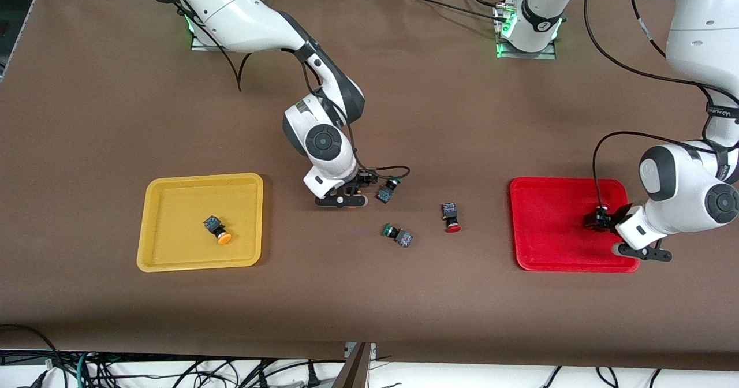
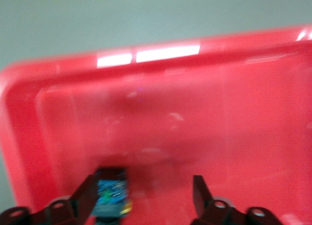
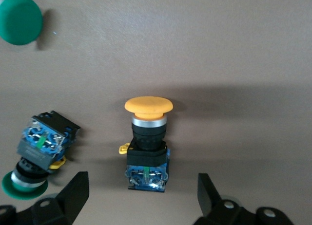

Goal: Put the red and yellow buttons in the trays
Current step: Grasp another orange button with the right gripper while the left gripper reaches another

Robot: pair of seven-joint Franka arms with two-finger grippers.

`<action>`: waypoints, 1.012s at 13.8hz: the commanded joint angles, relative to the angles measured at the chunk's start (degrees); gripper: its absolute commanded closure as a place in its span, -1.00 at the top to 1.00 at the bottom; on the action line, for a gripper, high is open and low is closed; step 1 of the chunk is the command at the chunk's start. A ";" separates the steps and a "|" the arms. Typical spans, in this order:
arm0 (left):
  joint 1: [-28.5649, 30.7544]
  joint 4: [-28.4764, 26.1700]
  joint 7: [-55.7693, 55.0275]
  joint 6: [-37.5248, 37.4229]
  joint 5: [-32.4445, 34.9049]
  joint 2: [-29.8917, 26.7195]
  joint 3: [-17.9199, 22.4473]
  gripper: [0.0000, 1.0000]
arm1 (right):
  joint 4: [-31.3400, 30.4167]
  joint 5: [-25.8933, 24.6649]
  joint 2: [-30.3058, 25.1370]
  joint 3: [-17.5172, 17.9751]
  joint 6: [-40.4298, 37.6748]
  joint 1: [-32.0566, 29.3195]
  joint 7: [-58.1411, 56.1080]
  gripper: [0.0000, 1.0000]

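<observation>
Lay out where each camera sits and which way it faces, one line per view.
Front view: high across the table, facing both arms' bases; shows the right gripper, left gripper and yellow tray.
Left wrist view: on the left wrist, looking down into the red tray; its own open fingers show.
Right wrist view: on the right wrist, looking down at a yellow-capped button between its open fingers.
Shared: front and left wrist views both show the red tray.

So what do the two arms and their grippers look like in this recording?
Both arms have glossy white shells with dark grey joints and round grey joint caps. Black cables run along them, and green lights glow at the bases. The left gripper and right gripper have black fingers with bolt holes near the base.
</observation>
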 commanded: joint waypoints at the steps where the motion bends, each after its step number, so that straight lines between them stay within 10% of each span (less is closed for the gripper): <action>1: -3.35 0.97 -5.25 -1.06 0.15 -1.32 -2.63 1.00 | -3.24 0.35 -0.22 -0.56 3.43 1.67 1.52 0.65; 6: -14.43 1.06 -23.01 1.92 0.15 0.60 -2.63 1.00 | -4.30 0.00 -0.57 -0.82 3.45 1.15 0.56 -0.96; 14: -25.61 0.97 -38.59 6.59 0.77 4.73 -2.02 1.00 | -4.21 -0.35 -8.91 -10.91 -14.28 0.88 -15.84 -1.00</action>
